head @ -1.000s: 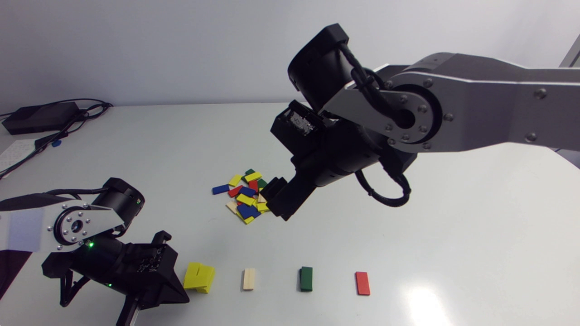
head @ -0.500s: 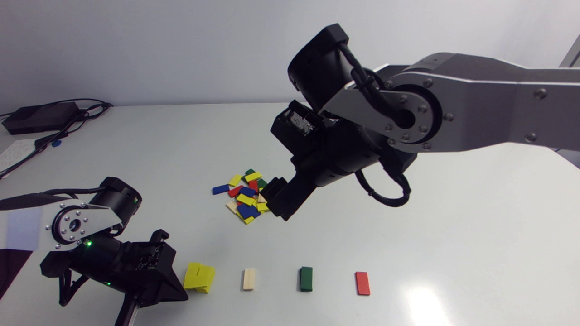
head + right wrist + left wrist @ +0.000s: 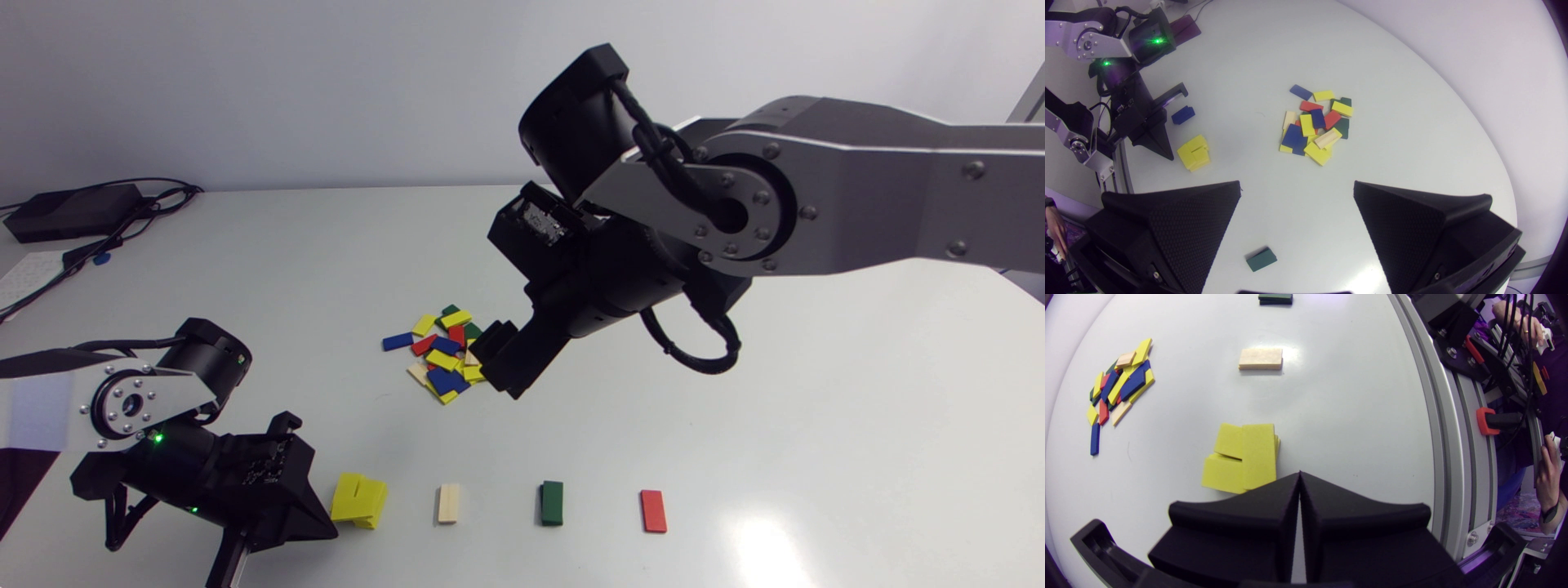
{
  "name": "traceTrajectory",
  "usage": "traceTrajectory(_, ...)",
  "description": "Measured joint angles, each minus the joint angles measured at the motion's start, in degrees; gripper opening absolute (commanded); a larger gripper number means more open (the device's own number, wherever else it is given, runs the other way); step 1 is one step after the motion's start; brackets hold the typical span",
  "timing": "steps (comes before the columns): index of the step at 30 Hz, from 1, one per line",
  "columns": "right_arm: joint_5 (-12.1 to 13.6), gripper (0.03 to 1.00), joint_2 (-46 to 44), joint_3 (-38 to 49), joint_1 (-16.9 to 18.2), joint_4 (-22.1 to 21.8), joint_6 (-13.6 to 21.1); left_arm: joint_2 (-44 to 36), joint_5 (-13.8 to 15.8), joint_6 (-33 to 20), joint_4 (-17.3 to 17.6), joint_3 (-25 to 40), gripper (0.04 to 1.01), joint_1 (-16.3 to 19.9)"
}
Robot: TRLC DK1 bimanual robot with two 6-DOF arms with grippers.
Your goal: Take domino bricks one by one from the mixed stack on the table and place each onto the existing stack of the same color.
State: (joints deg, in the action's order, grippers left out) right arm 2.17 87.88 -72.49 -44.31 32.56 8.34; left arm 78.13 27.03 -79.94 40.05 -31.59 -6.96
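Head view, centre frame: mixed stack (image 3: 441, 357) of yellow, blue, red, green and cream domino bricks, lying loose on the table (image 3: 816, 392). Lower frame, left to right, well apart: yellow stack (image 3: 359, 500), cream stack (image 3: 448, 503), green stack (image 3: 552, 502), red brick (image 3: 653, 511). My right gripper (image 3: 498, 359) hangs at the mixed stack's right edge, fingers spread, nothing held. My left gripper (image 3: 1299, 482), lower left beside the yellow stack, is clenched on nothing. Table white, glossy, glare at lower right. Black box (image 3: 73, 211) with cables at upper left. Printed sheet (image 3: 24, 278) below it, too small to read.
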Motion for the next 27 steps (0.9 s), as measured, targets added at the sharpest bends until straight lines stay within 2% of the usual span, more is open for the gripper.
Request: traceTrajectory(27, 0.0, 0.970, 0.0, 0.4, 0.0, 0.0, 0.0, 0.0, 0.0, 0.0, 0.0, -1.3, 0.038, 1.3)
